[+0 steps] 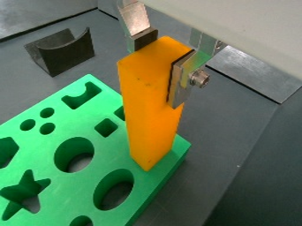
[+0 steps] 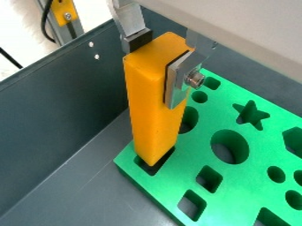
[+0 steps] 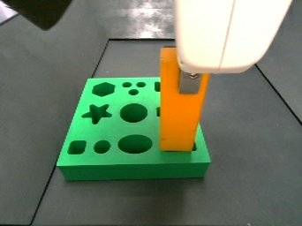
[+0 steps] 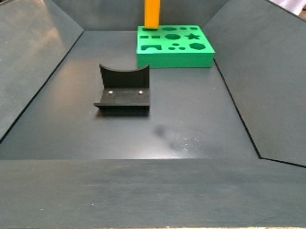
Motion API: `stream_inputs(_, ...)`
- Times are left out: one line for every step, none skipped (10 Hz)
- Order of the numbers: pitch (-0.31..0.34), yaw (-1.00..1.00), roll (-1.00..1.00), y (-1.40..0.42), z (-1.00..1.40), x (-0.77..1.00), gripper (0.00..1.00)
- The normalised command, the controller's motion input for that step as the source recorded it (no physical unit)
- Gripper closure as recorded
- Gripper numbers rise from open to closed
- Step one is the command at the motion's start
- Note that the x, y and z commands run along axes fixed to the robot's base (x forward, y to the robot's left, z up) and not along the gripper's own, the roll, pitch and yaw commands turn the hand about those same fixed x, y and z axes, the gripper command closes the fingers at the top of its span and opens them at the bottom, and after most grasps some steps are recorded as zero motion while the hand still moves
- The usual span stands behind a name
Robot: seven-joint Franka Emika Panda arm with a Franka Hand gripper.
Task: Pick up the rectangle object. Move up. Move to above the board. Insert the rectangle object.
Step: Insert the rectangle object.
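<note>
The rectangle object (image 1: 147,115) is a tall orange bar standing upright, its lower end just above a hole at a corner of the green board (image 1: 24,131). My gripper (image 1: 163,60) holds the bar's top, with one silver finger (image 1: 181,81) flat against a side and a dark pad (image 1: 144,37) at the opposite edge. Both wrist views show this grip (image 2: 160,62) on the bar (image 2: 147,106) and the board (image 2: 266,132). In a side view the white gripper (image 3: 179,75) hangs over the bar (image 3: 177,115) near the board's (image 3: 130,168) front right corner.
The dark fixture (image 4: 123,89) with its curved notch stands mid-floor, apart from the board (image 4: 180,55) and the bar (image 4: 152,13) at the far end. It also shows in a wrist view (image 1: 62,48). A grey bin wall (image 2: 59,79) rises close beside the board.
</note>
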Motion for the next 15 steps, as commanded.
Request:
stream_inputs(0.001, 0.05, 0.0, 0.0, -0.03, 0.17, 1.0)
stream_inputs(0.0, 0.01, 0.0, 0.0, -0.02, 0.11, 1.0)
stream_inputs(0.0, 0.01, 0.0, 0.0, -0.04, 0.1, 1.0)
stream_inputs(0.0, 0.02, 0.0, 0.05, -0.04, 0.04, 1.0)
stream_inputs(0.0, 0.01, 0.0, 0.01, 0.0, 0.0, 1.0)
stream_inputs(0.0, 0.01, 0.0, 0.0, 0.0, 0.0, 1.0)
stream_inputs(0.0, 0.03, 0.0, 0.0, -0.03, 0.02, 1.0)
stream_inputs(0.0, 0.08, 0.0, 0.0, -0.07, 0.05, 1.0)
stream_inputs(0.0, 0.18, 0.02, 0.0, -0.11, 0.07, 1.0)
stream_inputs(0.0, 0.21, 0.02, 0.0, -0.11, 0.07, 1.0)
stream_inputs(0.0, 0.14, 0.0, 0.0, -0.05, 0.0, 1.0)
stream_inputs(0.0, 0.13, 0.01, 0.0, -0.04, 0.0, 1.0)
stream_inputs(0.0, 0.07, 0.03, 0.0, -0.05, 0.0, 1.0)
stream_inputs(0.0, 0.07, 0.14, 0.0, -0.31, 0.0, 1.0)
stream_inputs(-0.034, 0.07, 0.18, -0.01, -0.52, 0.0, 1.0)
